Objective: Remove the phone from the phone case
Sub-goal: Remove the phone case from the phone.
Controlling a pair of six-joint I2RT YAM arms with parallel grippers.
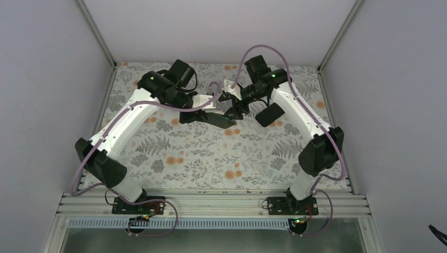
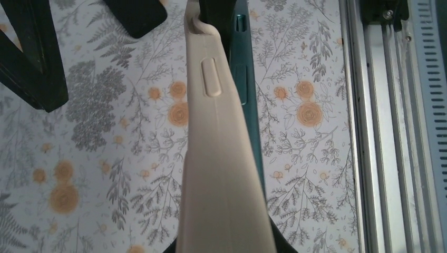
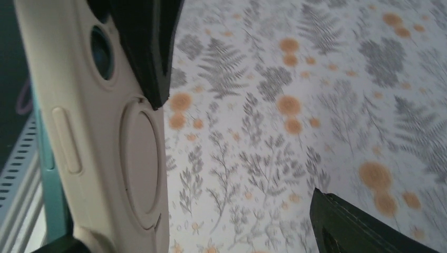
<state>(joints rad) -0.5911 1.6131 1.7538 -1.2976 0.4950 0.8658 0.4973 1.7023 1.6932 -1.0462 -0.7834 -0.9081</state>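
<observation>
In the overhead view the two hands meet in the upper middle of the frame, with the phone case (image 2: pixel 221 158) between them, lifted off the worktop (image 1: pixel 211 153). The left hand (image 1: pixel 211 101) grips the case: in its wrist view the beige case rises from the bottom centre to the top of the frame. Only slivers of the left hand's own dark fingers show at the bottom edge. The right hand (image 1: pixel 232 103) is spread wide. One of the left hand's fingers (image 3: pixel 147 47) lies against the back of the case beside the camera cut-out (image 3: pixel 101 52). One finger of the right hand, at the lower right of its wrist view, stands well apart over bare worktop. The phone (image 2: pixel 252 121) sits in the case, and only its teal edge shows, along the case's right side in the left wrist view and at the far left in the right wrist view. There is one case, one phone in it, another black phone-like slab on the worktop, two arms and two hands. The case shows one raised side button (image 2: pixel 212 76) and one round ring (image 3: pixel 139 158) on its back. The pair hangs in the upper middle of the overhead frame. Floral worktop lies open below it, down to the metal rail (image 1: pixel 211 203) at the arms' bases, and pale walls close in the left and right sides.
</observation>
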